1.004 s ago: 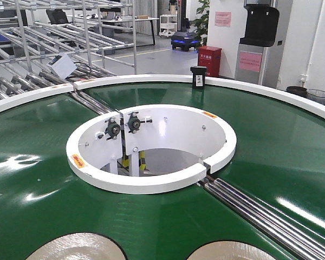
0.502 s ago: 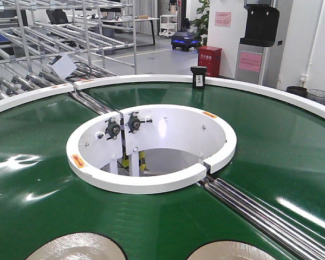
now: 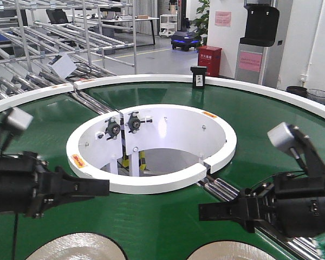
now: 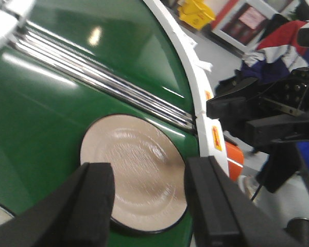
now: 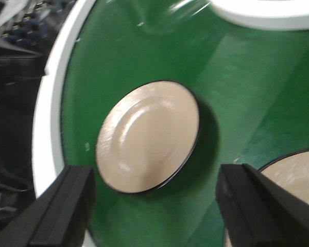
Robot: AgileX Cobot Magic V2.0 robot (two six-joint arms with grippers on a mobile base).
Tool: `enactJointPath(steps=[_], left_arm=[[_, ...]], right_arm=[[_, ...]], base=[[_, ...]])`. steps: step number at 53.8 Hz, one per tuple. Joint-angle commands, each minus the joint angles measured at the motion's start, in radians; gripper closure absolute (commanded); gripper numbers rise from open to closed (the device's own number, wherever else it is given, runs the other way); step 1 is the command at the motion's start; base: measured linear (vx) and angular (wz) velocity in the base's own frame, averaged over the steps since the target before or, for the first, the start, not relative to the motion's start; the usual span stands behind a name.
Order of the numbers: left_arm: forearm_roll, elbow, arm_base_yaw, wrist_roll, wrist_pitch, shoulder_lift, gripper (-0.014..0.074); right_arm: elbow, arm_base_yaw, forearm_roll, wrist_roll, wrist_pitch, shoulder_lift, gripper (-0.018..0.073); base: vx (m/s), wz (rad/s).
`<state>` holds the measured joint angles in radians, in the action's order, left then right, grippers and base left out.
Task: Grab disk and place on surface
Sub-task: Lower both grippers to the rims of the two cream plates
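Two beige disks with thin black rims lie on the green conveyor belt (image 3: 38, 179) at the near edge, a left disk (image 3: 70, 246) and a right disk (image 3: 227, 250). My left gripper (image 3: 100, 187) reaches in from the left above the belt, my right gripper (image 3: 206, 211) from the right. In the left wrist view, a disk (image 4: 134, 170) lies below and beyond my open left gripper (image 4: 149, 206), untouched. The right wrist view has a disk (image 5: 147, 136) ahead of my open right gripper (image 5: 159, 211), and another disk (image 5: 293, 175) at the right edge. The surface is in view.
A white inner ring (image 3: 151, 181) surrounds the belt's central opening. Steel rollers (image 3: 260, 208) cross the belt at the right and back left. The white outer rim (image 4: 195, 98) runs close to the disks. A black box (image 3: 198, 76) stands on the far rim.
Both arms have come into the front view from the sides and now hang over the belt. A second ago neither showed. The disks look the same.
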<state>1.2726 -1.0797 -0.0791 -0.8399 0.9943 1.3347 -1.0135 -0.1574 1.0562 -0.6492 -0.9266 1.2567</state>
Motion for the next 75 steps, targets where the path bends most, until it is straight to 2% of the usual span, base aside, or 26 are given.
enactJointPath(steps=[1,8,13,18,22,30,39,43,48,51,56,61,66,75], left_arm=[[0.000,-0.034,0.042,0.036,-0.020,0.035,0.0147],[-0.213,-0.031,0.169,0.132,-0.043,0.126,0.0147],[-0.303,-0.031,0.246,0.155,-0.044,0.195,0.0147],[-0.305,-0.031,0.309,0.148,-0.054,0.278,0.0147],[-0.311,-0.031,0.332,0.119,-0.072,0.325,0.0147],[-0.357,-0.031,0.338,0.075,-0.125,0.407,0.0147],[-0.357,-0.031,0.337,0.051,-0.145,0.464,0.0147],[-0.344,-0.031,0.332,0.005,-0.102,0.492,0.0150],[-0.284,-0.031,0.321,-0.076,-0.019,0.527,0.0176],[-0.235,-0.031,0.312,-0.112,0.041,0.549,0.0223],[-0.202,-0.031,0.303,-0.117,0.103,0.575,0.0380],[-0.187,-0.031,0.304,-0.110,0.122,0.582,0.0610],[-0.142,-0.031,0.308,-0.109,0.140,0.578,0.0606],[0.058,-0.034,0.324,-0.146,0.248,0.568,0.0605]], right_arm=[[-0.037,0.057,0.057,-0.012,-0.052,0.009,0.0027],[-0.035,0.232,-0.005,0.024,-0.159,0.056,0.0027],[-0.034,0.342,-0.008,0.030,-0.160,0.085,0.0027],[-0.034,0.407,-0.007,0.030,-0.148,0.104,0.0027],[-0.034,0.423,-0.010,0.030,-0.135,0.115,0.0028],[-0.034,0.419,-0.013,0.023,-0.116,0.125,0.0028],[-0.034,0.419,-0.011,0.023,-0.100,0.128,0.0028],[-0.034,0.419,-0.009,0.023,-0.088,0.128,0.0028],[-0.034,0.419,-0.007,0.023,-0.079,0.128,0.0028],[-0.034,0.419,-0.007,0.023,-0.077,0.128,0.0028],[-0.034,0.419,-0.007,0.023,-0.077,0.128,0.0028],[-0.034,0.419,-0.008,0.023,-0.077,0.128,0.0028],[-0.034,0.419,-0.015,0.023,-0.077,0.128,0.0028],[-0.034,0.419,-0.083,0.042,-0.068,0.128,0.0028]], base=[[0.00,0.00],[0.00,0.00],[0.00,0.00],[0.00,0.00],[0.00,0.00],[0.00,0.00],[0.00,0.00],[0.00,0.00],[0.00,0.00],[0.00,0.00],[0.00,0.00],[0.00,0.00],[0.00,0.00],[0.00,0.00]])
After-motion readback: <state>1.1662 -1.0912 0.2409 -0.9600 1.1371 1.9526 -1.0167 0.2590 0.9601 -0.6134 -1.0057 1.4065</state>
